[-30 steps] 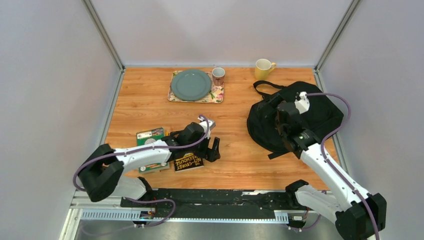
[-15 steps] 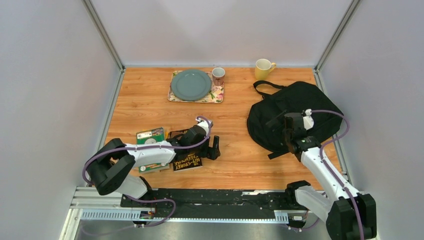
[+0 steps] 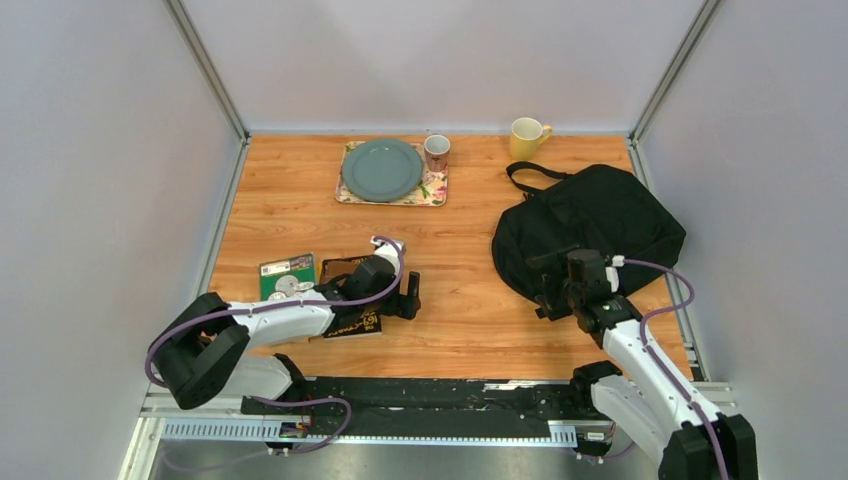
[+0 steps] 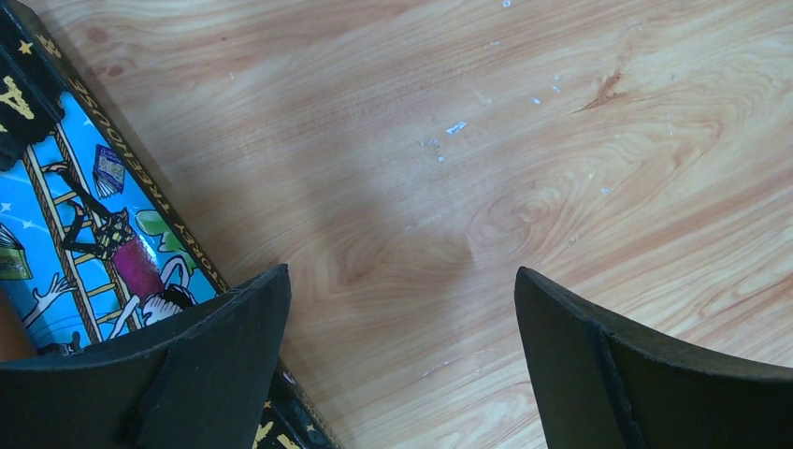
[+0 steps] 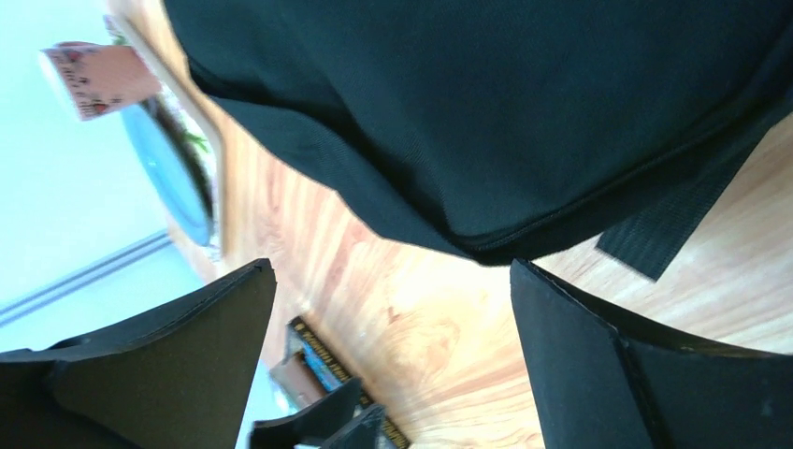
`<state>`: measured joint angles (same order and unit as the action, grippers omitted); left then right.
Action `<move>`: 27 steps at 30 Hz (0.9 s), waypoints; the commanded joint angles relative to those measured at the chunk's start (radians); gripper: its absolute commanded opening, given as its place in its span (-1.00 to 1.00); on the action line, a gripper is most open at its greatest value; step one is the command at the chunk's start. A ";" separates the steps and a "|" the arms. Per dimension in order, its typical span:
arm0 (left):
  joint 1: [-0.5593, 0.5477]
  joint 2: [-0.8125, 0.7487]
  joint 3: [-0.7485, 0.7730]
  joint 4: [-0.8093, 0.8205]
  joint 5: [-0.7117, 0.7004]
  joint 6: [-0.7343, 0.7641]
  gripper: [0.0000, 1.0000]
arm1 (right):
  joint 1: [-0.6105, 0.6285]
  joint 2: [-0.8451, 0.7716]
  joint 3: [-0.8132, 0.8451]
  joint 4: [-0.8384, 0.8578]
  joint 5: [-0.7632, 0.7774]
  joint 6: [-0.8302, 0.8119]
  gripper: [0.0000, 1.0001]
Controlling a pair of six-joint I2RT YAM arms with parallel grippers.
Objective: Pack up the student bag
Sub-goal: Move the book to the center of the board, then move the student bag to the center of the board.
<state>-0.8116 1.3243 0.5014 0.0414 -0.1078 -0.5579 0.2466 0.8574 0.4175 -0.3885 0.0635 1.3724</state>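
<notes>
Packing hardly started: both grippers empty, book out on the table, bag apparently closed.

Left gripper [image 4: 402, 281] is spread wide over bare wood with nothing between its jaws. One of its fingers [image 4: 187, 374] sits at the edge of the illustrated book [image 4: 84, 215], which lies flat on the table [image 3: 460, 260]; whether the two touch I cannot tell. A green-covered item [image 3: 287, 275] lies to the left of that book, away from the fingertips. Right gripper [image 5: 393, 271] is equally wide and holds nothing. The student bag [image 5: 486, 112] is just ahead of its fingertips, with a strap end [image 5: 655, 234] trailing on the wood beside one finger. No opening in the bag shows in any view, so I cannot tell whether it is unzipped. As I judge it, nothing is packed yet: the book has to be grasped, carried across to the bag and put inside.
</notes>
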 commanded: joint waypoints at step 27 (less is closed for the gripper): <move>0.009 -0.109 0.108 -0.087 0.198 0.079 0.98 | 0.025 0.176 0.050 0.002 0.242 0.409 0.72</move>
<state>-0.8032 1.2613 0.5819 -0.0837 0.0444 -0.4847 0.2932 0.9554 0.4477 -0.5171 0.2092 1.7973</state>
